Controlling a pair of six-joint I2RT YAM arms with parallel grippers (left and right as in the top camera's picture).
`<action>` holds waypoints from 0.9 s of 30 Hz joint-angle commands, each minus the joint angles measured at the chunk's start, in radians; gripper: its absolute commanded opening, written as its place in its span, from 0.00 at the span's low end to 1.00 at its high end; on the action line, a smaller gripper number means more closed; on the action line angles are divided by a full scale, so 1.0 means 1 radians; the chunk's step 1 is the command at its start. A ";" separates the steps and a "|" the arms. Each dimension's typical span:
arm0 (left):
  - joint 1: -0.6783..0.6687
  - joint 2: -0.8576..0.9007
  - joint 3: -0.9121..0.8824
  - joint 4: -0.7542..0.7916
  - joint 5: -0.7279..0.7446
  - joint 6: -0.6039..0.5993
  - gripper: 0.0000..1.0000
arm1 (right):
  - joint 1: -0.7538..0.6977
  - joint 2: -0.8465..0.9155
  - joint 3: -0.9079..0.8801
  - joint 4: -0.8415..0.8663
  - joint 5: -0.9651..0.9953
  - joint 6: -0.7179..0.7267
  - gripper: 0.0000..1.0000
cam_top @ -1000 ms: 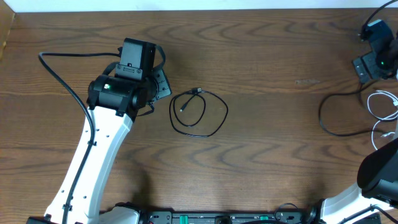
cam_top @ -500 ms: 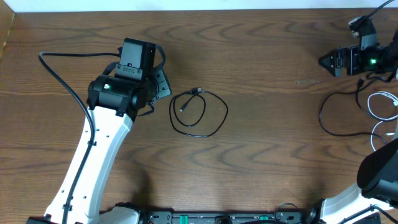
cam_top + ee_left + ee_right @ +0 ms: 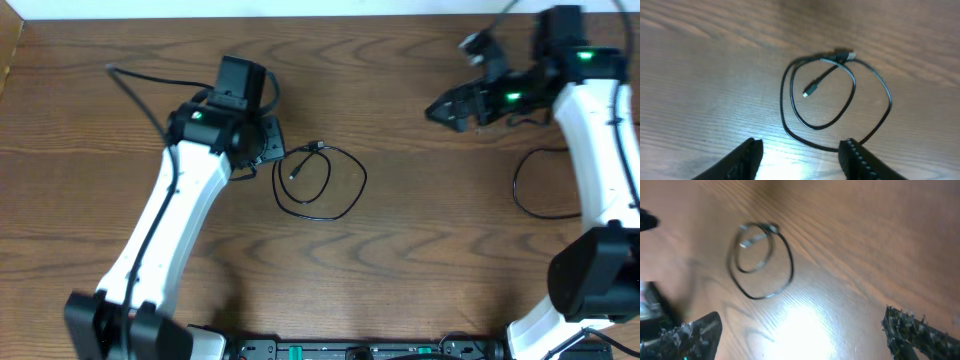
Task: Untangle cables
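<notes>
A thin black cable (image 3: 316,148) lies in a loose double loop on the wooden table, both plug ends near its top. It also shows in the left wrist view (image 3: 842,55) and, blurred, in the right wrist view (image 3: 791,267). My left gripper (image 3: 270,143) is open and empty just left of the loop, and its fingers (image 3: 801,160) stand apart close to the loop's near edge. My right gripper (image 3: 445,108) is open and empty above the table, well to the right of the loop, its fingers (image 3: 802,335) wide apart. No white cable shows.
A black cord (image 3: 517,190) curves on the table at the right, partly under the right arm; I cannot tell whether it is loose. The table's back edge (image 3: 300,14) runs along the top. Bare wood lies between the loop and the right arm.
The right arm has swung left from the far right edge, out over the table. The left arm has come down a little, closer to the table. The black cable has not moved.
</notes>
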State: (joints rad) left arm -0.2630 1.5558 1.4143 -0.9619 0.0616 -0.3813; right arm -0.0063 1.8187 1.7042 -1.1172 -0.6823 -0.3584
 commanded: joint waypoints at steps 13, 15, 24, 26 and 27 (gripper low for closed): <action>-0.002 0.313 -0.006 0.096 -0.055 0.082 0.68 | 0.196 0.002 -0.019 -0.027 0.511 0.320 0.99; -0.002 0.343 -0.006 0.116 -0.055 0.082 0.68 | 0.195 0.002 -0.019 -0.038 0.511 0.320 0.99; -0.002 0.451 -0.006 0.194 -0.056 0.082 0.68 | 0.196 0.002 -0.019 -0.055 0.511 0.320 0.99; -0.002 0.465 -0.006 0.210 -0.077 0.082 0.65 | 0.196 0.002 -0.019 -0.055 0.511 0.320 0.99; -0.002 0.470 -0.006 0.214 -0.097 0.081 0.64 | 0.196 0.002 -0.020 -0.055 0.512 0.320 0.99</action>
State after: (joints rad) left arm -0.2646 2.0045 1.4139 -0.7574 0.0181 -0.3122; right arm 0.1844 1.8187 1.6920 -1.1690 -0.1818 -0.0540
